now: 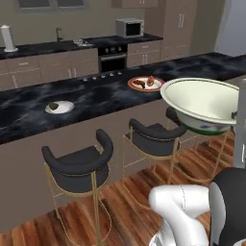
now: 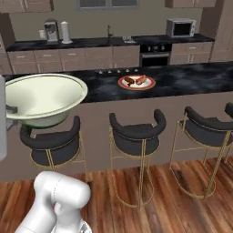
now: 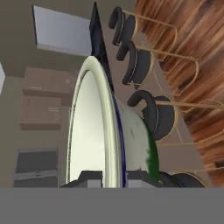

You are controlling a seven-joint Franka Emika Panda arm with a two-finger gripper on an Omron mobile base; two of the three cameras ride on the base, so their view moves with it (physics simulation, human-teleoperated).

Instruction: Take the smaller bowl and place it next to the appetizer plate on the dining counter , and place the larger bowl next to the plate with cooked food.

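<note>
— Where is the larger bowl [image 1: 202, 102] for us now?

— We carry it in the air on our side of the dining counter [image 1: 96, 98], above the stools, well short of the plate with cooked food [image 1: 145, 83]. It sits about level in both base views.

— And the gripper [image 3: 114, 178]?

— Its two fingers pinch the bowl's rim, one inside and one outside the wall.

— How will it handle?

— We judge it stiff and breakable, probably glazed and slick. It is wide, so a rim grip leaves most of the weight hanging to one side and it may tip. We would keep that rim hold and set it down gently on its green foot.

— What do we count?

— One larger bowl, one orange-rimmed plate, and one appetizer plate [image 1: 60, 107] with a single dark morsel. In the right base view we see three stools, the last cut off at the edge.
</note>
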